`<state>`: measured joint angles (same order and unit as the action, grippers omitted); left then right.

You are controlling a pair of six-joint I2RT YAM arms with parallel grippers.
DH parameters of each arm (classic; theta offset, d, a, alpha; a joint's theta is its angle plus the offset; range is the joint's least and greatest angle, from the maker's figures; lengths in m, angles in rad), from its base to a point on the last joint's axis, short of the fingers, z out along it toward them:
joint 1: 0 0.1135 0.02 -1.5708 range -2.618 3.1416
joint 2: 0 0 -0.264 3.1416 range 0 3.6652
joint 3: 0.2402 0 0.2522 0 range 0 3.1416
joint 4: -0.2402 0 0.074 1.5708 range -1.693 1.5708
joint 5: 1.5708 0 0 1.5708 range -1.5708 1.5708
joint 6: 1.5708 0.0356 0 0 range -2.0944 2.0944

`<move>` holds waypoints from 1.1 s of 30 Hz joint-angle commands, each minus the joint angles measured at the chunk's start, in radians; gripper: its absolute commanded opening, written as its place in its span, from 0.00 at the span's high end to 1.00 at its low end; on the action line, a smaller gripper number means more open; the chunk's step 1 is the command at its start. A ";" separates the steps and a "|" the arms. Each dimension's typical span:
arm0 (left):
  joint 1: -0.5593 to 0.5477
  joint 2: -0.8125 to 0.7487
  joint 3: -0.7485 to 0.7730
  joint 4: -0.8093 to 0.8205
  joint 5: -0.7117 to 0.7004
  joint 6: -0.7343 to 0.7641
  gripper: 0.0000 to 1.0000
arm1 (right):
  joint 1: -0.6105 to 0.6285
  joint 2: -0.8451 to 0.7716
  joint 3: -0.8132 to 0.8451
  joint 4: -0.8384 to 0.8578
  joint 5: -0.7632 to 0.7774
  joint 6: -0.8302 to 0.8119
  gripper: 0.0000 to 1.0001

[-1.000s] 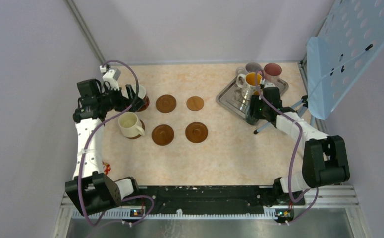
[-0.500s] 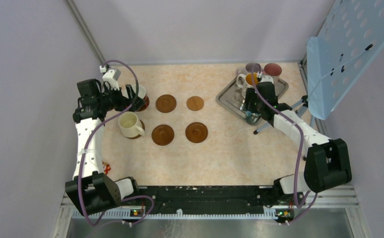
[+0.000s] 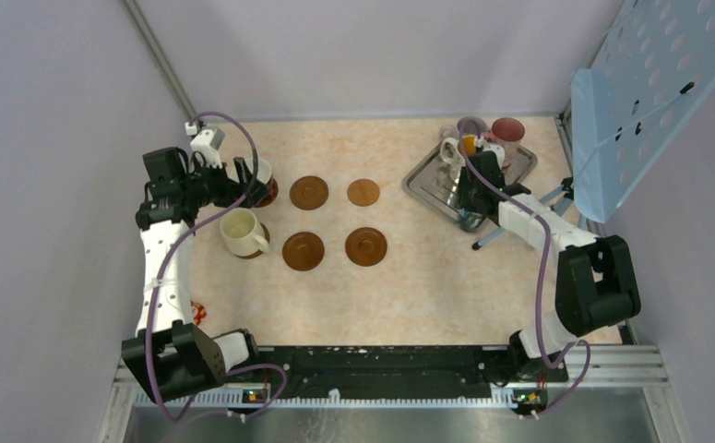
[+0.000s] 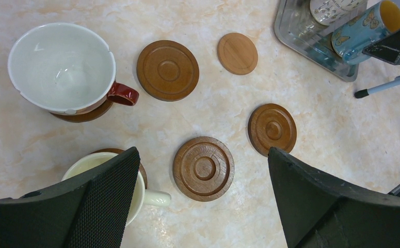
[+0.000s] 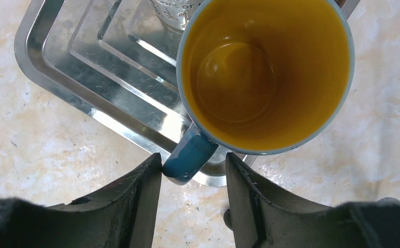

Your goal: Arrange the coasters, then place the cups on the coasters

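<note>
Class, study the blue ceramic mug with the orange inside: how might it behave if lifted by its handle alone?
The blue ceramic mug with the orange inside looks rigid, probably breakable if dropped. Its glossy handle may slip in the right gripper. Gripped off-centre, its body would likely tilt.

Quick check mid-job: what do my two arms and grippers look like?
Left arm and right arm: white links, bulky black joints, a purple cable looped along each. Left gripper has broad black fingers, one mesh-textured; right gripper fingers are black, tapered.
</note>
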<state>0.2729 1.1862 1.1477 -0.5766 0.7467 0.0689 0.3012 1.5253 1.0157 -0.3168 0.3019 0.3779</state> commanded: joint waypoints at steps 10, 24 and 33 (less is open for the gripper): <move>0.002 -0.025 -0.008 0.040 0.024 -0.011 0.01 | -0.051 -0.079 -0.005 -0.013 0.050 -0.109 0.59; 0.002 -0.028 -0.007 0.036 0.023 -0.009 0.01 | -0.085 0.012 -0.014 0.091 -0.040 -0.107 0.57; 0.001 -0.025 -0.005 0.039 0.030 -0.013 0.01 | -0.099 0.046 -0.066 0.172 -0.032 -0.112 0.58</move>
<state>0.2729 1.1862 1.1477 -0.5758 0.7509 0.0582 0.2142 1.5482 0.9737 -0.2245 0.2710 0.2806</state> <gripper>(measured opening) 0.987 0.426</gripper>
